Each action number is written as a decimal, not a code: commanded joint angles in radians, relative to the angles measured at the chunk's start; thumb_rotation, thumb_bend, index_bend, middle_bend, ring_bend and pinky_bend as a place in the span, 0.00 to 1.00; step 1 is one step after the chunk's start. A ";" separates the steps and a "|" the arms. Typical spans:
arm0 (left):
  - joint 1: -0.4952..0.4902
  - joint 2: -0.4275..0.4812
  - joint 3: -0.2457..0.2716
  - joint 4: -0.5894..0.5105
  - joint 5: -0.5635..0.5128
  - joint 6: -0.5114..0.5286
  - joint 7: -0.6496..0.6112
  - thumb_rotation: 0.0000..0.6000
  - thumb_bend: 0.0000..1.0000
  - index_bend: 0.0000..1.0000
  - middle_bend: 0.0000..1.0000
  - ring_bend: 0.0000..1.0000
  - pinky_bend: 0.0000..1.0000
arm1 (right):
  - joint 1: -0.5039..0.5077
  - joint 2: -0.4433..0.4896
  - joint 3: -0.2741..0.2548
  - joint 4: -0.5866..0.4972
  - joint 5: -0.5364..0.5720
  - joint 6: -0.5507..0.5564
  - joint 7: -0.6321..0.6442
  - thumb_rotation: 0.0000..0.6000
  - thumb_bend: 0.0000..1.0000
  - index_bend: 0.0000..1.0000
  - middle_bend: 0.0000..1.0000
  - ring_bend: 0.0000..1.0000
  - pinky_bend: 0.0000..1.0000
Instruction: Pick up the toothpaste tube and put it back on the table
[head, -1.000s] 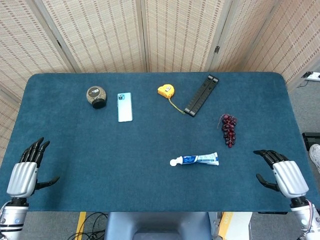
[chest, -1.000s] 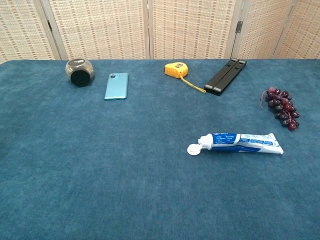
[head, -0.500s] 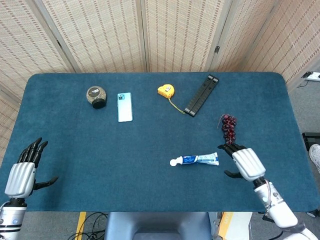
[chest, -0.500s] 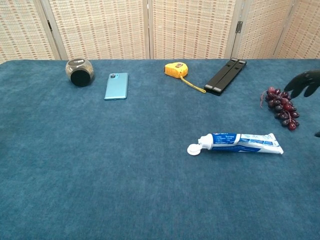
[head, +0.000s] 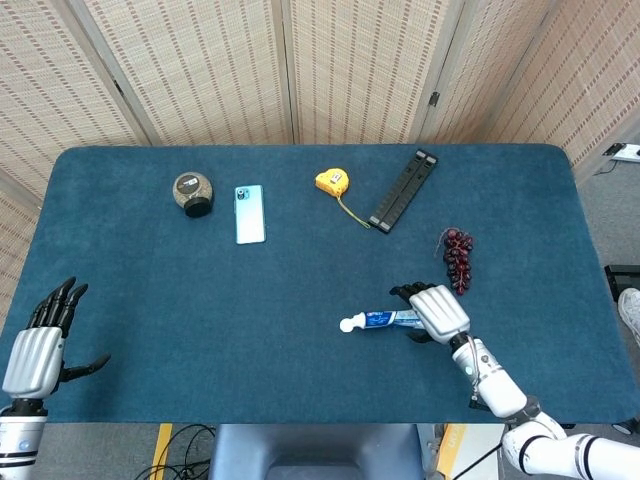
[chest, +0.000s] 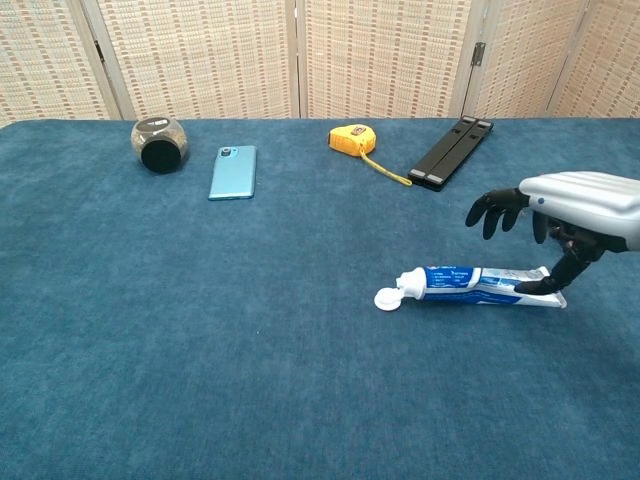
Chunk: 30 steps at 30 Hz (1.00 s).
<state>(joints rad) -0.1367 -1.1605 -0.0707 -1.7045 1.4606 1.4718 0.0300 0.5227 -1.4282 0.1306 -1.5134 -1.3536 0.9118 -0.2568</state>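
Note:
The toothpaste tube (head: 388, 320) (chest: 478, 284) lies flat on the blue table, white cap to the left, crimped tail to the right. My right hand (head: 437, 310) (chest: 578, 206) hovers palm down over the tail end with its fingers spread and curved forward. In the chest view its thumb tip reaches down to the tail, and nothing is gripped. My left hand (head: 37, 345) stays at the front left table edge with its fingers apart and empty; the chest view does not show it.
A grape bunch (head: 458, 258) lies just behind my right hand. Along the back sit a yellow tape measure (head: 332, 181) (chest: 347, 138), a black folded stand (head: 403, 189) (chest: 450, 152), a teal phone (head: 249, 213) (chest: 233, 171) and a round jar (head: 193, 193) (chest: 158, 144).
My right hand has travelled from the front right edge leftward to above the tube's tail. My left hand has barely moved. The tube has not moved.

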 joint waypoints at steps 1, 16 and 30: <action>0.002 -0.001 0.002 0.004 0.000 0.000 -0.004 1.00 0.09 0.00 0.00 0.02 0.14 | 0.028 -0.043 -0.002 0.042 0.037 -0.030 -0.036 1.00 0.25 0.24 0.34 0.29 0.46; 0.002 -0.006 0.000 0.016 0.002 -0.003 -0.012 1.00 0.09 0.00 0.00 0.02 0.14 | 0.076 -0.119 -0.017 0.112 0.090 -0.049 -0.083 1.00 0.31 0.32 0.40 0.34 0.47; 0.001 -0.011 -0.002 0.031 0.002 -0.004 -0.021 1.00 0.09 0.01 0.00 0.02 0.14 | 0.102 -0.152 -0.015 0.110 0.130 -0.038 -0.107 1.00 0.53 0.53 0.57 0.48 0.57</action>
<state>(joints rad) -0.1353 -1.1716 -0.0732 -1.6735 1.4623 1.4678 0.0087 0.6231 -1.5790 0.1147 -1.4018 -1.2257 0.8729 -0.3640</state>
